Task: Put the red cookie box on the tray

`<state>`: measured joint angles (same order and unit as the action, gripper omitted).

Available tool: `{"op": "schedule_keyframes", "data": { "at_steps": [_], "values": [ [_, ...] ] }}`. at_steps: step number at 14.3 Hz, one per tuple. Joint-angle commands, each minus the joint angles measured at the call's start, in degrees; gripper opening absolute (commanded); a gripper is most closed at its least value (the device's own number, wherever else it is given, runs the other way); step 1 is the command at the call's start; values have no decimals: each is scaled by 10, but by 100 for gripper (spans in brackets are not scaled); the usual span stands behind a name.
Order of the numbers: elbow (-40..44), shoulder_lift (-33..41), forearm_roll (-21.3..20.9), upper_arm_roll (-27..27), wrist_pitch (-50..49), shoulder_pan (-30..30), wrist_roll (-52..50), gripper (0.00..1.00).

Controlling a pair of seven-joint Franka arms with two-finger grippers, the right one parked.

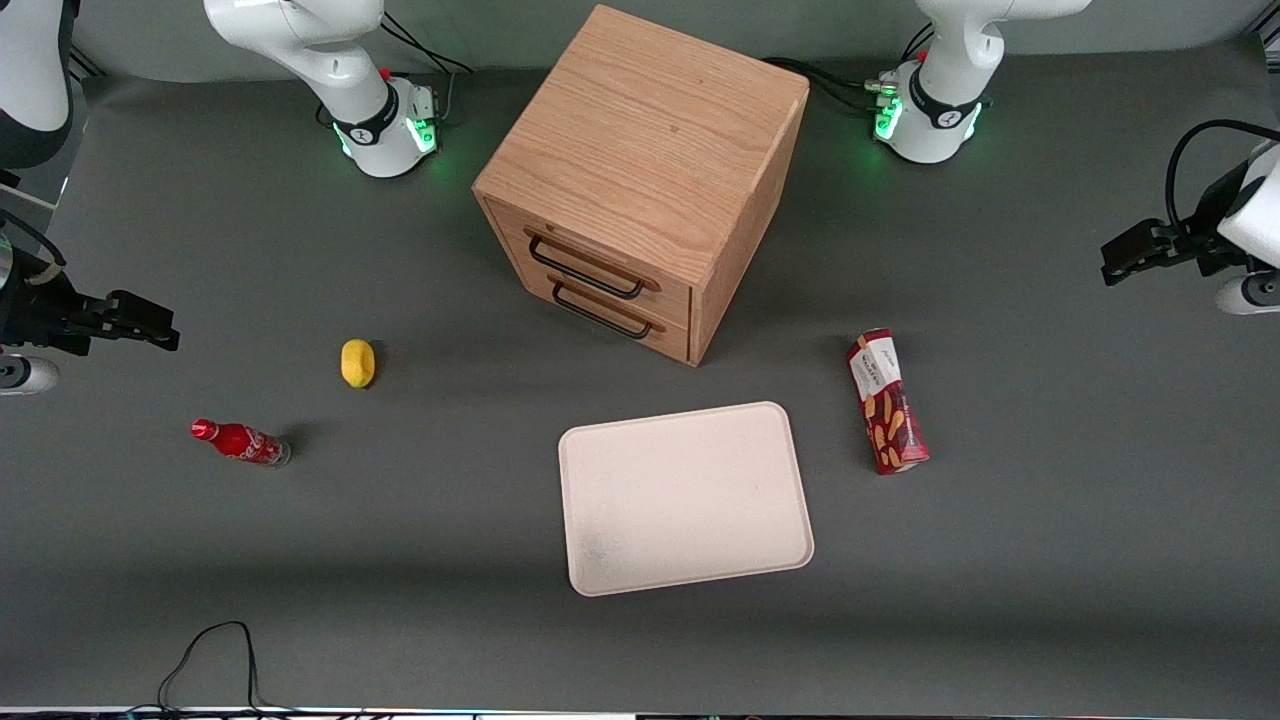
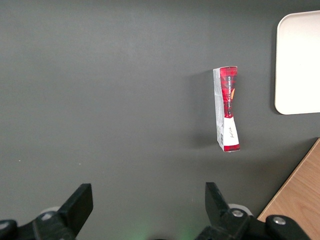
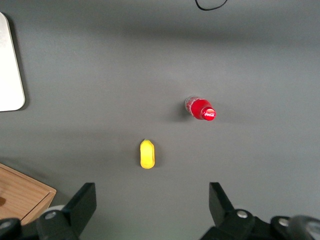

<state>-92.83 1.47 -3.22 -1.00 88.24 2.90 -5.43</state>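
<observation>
Claw (image 2: 145, 205) agape above table

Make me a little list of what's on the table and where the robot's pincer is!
red cookie box: lying flat on the table beside the tray, not touching it
tray: nothing on it, in front of the wooden drawer cabinet
pincer: open, holding nothing, up at the working arm's end of the table, away from the box
lemon: toward the parked arm's end
red soda bottle: near the lemon, closer to the front camera
task status: box not yet picked up
</observation>
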Motion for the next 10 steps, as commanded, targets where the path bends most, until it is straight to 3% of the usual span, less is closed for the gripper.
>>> {"op": "schedule_keyframes", "data": {
  "at_steps": [1, 6, 10],
  "values": [
    [19, 0, 2, -2, -25, 10, 5, 100],
    [60, -24, 6, 16, -35, 18, -7, 100],
    [88, -44, 8, 60, -37, 18, -109, 100]
  ]
}}
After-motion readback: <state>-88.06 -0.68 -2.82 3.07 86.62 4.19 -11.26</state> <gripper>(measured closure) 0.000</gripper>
